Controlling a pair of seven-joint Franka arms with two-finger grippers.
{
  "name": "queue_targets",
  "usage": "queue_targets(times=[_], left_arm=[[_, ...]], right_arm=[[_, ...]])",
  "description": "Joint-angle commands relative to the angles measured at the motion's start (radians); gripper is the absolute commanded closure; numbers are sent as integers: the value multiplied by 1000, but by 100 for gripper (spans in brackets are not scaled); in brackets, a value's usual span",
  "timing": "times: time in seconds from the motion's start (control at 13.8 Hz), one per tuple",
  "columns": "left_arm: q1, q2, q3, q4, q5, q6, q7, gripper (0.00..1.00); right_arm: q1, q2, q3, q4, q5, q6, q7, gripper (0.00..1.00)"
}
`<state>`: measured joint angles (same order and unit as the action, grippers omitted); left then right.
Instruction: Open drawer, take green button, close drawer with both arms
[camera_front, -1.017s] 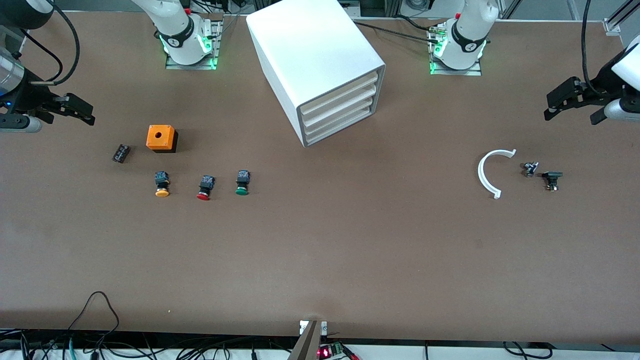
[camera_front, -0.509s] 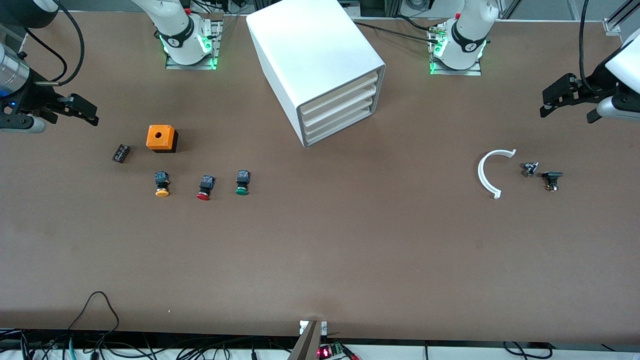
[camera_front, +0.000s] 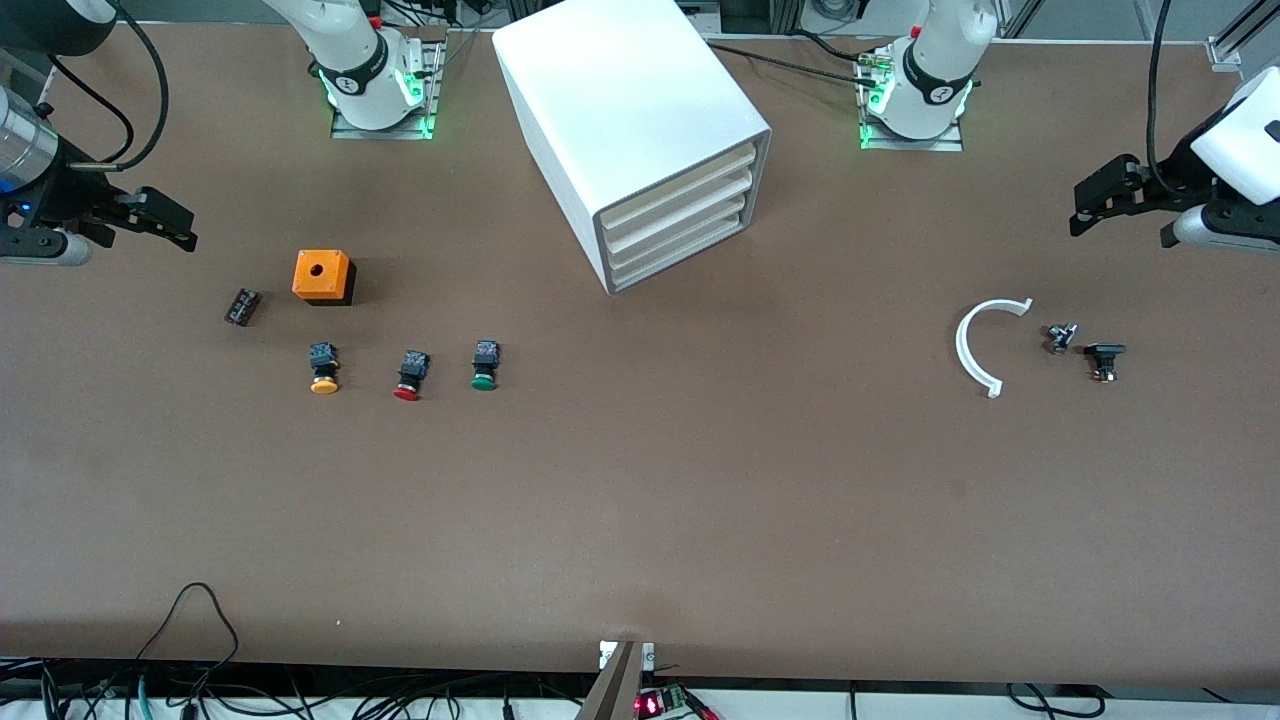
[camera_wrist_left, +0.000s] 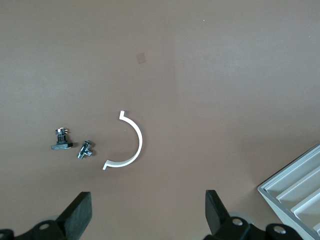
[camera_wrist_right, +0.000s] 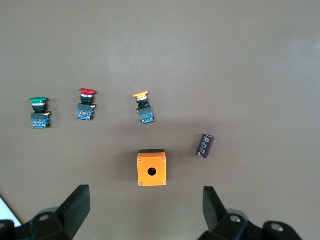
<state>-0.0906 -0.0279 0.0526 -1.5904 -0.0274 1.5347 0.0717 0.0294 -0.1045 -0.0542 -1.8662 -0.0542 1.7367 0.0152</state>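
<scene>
- Left gripper (camera_front: 1090, 205) spread wide, empty, over the table's left-arm end.
- Right gripper (camera_front: 165, 222) spread wide, empty, over the right-arm end.
- Drawer (camera_front: 683, 255) shut, lowest in the cabinet (camera_front: 625, 120).
- Green button (camera_front: 485, 366) on the table, nearer the front camera than the cabinet, beside the red button (camera_front: 410, 376).

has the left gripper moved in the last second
Yes. The left gripper has drifted toward the cabinet and a little toward the bases' edge of the table, jaws open and empty.
</scene>
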Motion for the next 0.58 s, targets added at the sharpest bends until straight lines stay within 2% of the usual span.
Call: queue_targets(times=[0.0,0.51], left_arm=[[5,-1,1,6,-2,-14,28,0],[8,0,3,6,-3,-25,28,0]], right_arm=[[1,-15,-3,-1,13,-6,-17,0],[1,-17,-3,2,13,-8,-17,0]])
